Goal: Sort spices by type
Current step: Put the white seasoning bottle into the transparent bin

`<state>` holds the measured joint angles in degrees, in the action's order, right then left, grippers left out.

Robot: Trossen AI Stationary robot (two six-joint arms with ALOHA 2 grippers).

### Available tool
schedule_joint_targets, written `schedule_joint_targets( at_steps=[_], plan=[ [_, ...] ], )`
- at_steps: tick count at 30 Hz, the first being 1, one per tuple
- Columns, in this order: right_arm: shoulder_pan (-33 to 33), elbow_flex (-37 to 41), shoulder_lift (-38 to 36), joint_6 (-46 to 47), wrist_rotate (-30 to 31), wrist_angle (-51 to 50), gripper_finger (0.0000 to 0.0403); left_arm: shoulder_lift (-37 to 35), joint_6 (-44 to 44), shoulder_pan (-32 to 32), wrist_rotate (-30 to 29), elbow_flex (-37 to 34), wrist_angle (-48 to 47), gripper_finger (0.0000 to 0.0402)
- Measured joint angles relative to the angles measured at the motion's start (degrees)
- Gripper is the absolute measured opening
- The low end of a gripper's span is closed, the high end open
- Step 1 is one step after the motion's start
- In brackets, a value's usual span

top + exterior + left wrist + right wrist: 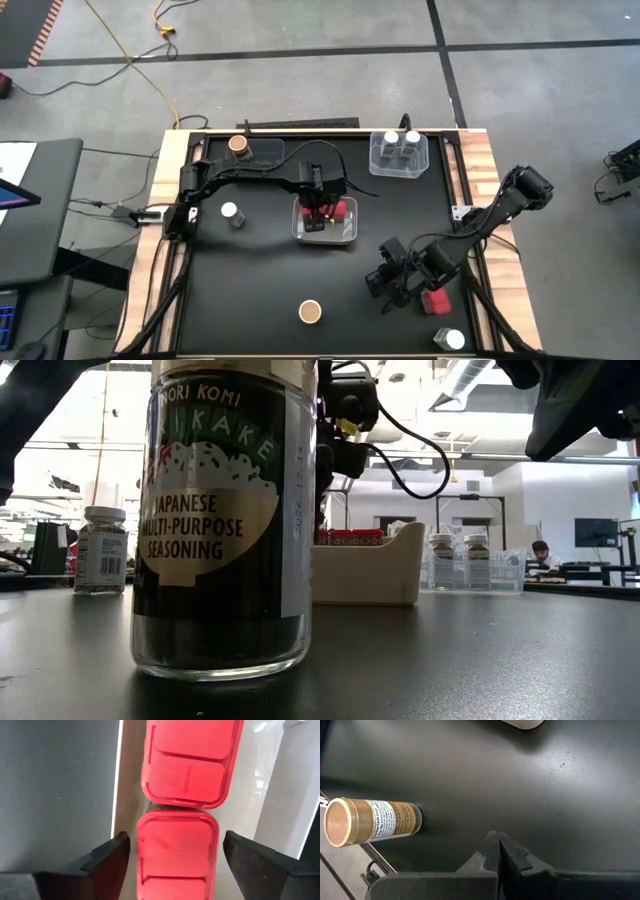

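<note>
Two red blocky spice containers [187,760] [177,855] lie end to end in a clear tray [325,236] at the table's middle. My left gripper [175,855] points down over the tray, open, one finger on each side of the nearer red container with a narrow gap on both sides. My right gripper [497,845] hangs shut and empty over the near right of the table. A brown-topped jar [370,822] stands upright on the table in front of it. A third red container [437,300] sits on the table beside my right arm.
A clear tray [398,165] at the far right holds two white-lidded jars [398,143]. Another tray [268,150] at the far left holds a brown-topped jar [240,145]. Single white-lidded jars stand at left [232,213] and at the near right corner [452,340].
</note>
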<state>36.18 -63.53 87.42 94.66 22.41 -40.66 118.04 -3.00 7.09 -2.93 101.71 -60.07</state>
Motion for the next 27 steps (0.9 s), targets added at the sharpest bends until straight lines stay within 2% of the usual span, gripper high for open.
schedule_joint_targets(
  at_steps=[5, 14, 19, 22, 27],
  plan=[
    [0.0, 0.0, 0.0, 1.3, 0.0, 0.0, 0.0024, 0.1, 0.1, 0.1, -0.3, 2.4, -3.4, 0.0318],
    [-1.1, 0.0, 0.0, 1.3, 0.0, 0.0, 0.0024, 0.0, 0.5, 0.0, -0.7, 13.6, -19.3, 0.0318],
    [-2.6, 0.0, 0.0, 1.3, 0.0, 0.0, 0.0024, -0.1, 0.8, -0.3, -0.7, 18.9, -24.9, 0.0318],
    [-3.6, 0.0, 0.0, 1.3, 0.0, 0.0, 0.0024, -1.0, -2.5, -1.5, 0.7, 20.2, -23.7, 0.0318],
    [-5.4, 0.0, 0.0, -2.9, 0.1, 0.0, 0.0024, -7.6, -4.7, -5.9, 3.7, 15.3, -11.1, 0.0318]
  ],
)
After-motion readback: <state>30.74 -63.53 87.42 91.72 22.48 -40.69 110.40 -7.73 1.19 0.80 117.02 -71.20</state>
